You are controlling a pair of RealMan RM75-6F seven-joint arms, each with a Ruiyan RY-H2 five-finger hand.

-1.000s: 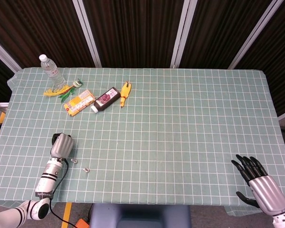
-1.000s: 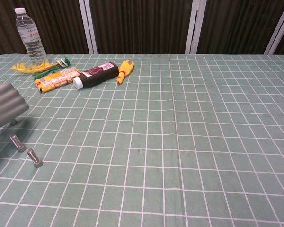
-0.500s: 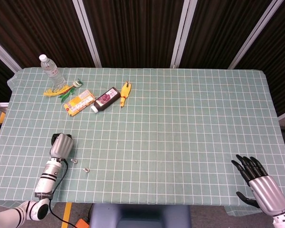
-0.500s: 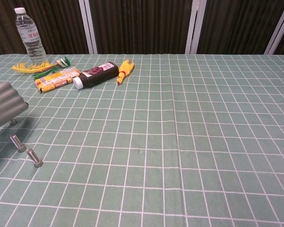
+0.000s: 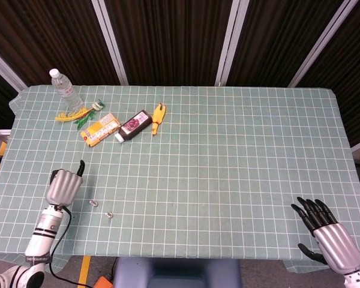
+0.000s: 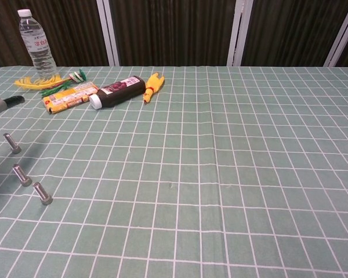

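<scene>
The left hand (image 5: 63, 183) hovers with fingers curled, holding nothing, 3 small bolts (image 6: 21, 175) at its 4 o'clock. The right hand (image 5: 327, 230), fingers spread and empty, hovers over the table's (image 5: 228, 156) 5 o'clock corner.

A long table (image 5: 240, 150) fills both views, covered with a pale green cloth (image 6: 249, 174) ruled in white squares; the cloth hangs a little over the near edge. Behind the far edge stands a dark wall (image 5: 168, 36) of ribbed brown panels, split by slanting white posts (image 5: 111, 42). Light is even and soft, with faint shadows. At the lower left, grey floor (image 5: 0, 147) with a yellow strip (image 5: 84, 270) shows.
</scene>
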